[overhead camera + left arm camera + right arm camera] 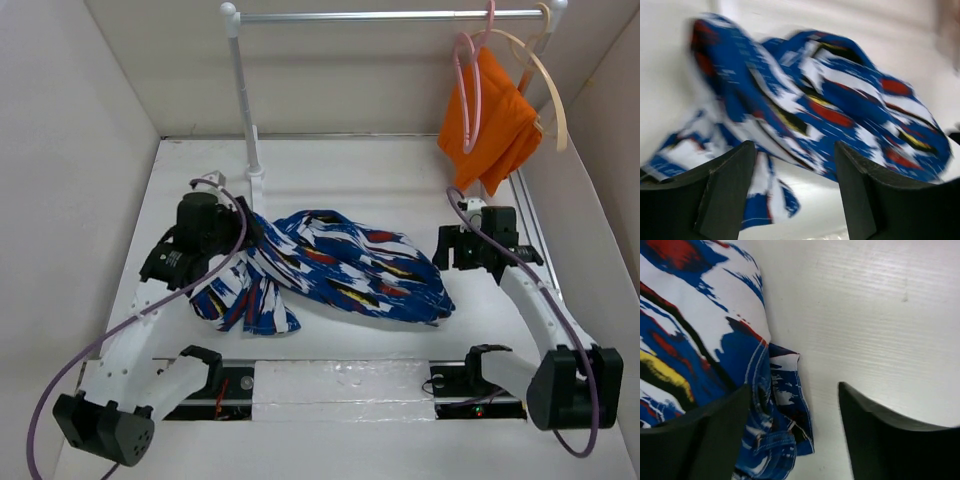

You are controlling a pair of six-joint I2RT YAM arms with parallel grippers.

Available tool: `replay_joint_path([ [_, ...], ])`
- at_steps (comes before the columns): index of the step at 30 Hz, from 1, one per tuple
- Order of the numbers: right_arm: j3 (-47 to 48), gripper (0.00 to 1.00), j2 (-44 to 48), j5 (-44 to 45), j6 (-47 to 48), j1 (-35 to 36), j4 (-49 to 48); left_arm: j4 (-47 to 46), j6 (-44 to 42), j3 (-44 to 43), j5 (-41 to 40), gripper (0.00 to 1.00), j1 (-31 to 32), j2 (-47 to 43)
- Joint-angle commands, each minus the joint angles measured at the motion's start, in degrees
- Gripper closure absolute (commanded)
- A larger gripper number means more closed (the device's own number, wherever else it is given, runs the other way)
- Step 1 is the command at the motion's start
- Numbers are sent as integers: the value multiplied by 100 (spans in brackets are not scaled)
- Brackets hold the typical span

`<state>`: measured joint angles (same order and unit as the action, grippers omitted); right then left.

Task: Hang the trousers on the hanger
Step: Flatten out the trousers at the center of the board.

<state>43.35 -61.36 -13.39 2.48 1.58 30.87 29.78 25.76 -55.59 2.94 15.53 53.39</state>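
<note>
Trousers lie bunched mid-worktop, the left tool and right tool at either end with jaws apart, gripping nothing, while the pink hanger hangs far right, so nothing seems done yet.

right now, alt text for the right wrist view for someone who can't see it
Blue patterned trousers lie on the left of a white table. The right end effector hangs open above their edge.
</note>
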Motion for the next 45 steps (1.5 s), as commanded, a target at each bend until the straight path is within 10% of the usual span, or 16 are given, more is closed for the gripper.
replay_joint_path([
  [1,-484,30,-358,-1031,-222,-272,-1047,-488,578,232,480,40,1010,145],
  [11,-890,30,932,-1843,-116,-273,-398,-1633,2607,1445,-161,21,4142,1411],
  [20,-978,39,1022,-2045,-11,-273,-187,-2625,2830,1798,-1049,22,4002,2034],
  [22,-934,45,803,-2098,216,-273,-169,-2749,2750,1675,-1198,31,4002,2385],
  [26,-539,98,449,-2089,402,-273,-73,-2618,2654,1368,-1471,77,4002,2510],
  [29,-40,100,695,-1913,429,-221,146,-2302,2487,1165,-1893,100,3879,2177],
  [39,3272,100,813,-245,209,1282,2352,-37,1591,-1066,-1535,100,2641,233],
  [43,2839,100,267,-76,253,1432,1618,335,1151,-1227,-989,100,2043,611],
  [45,2399,93,-32,-50,201,1432,713,161,1090,-823,-1215,71,1823,821],
])
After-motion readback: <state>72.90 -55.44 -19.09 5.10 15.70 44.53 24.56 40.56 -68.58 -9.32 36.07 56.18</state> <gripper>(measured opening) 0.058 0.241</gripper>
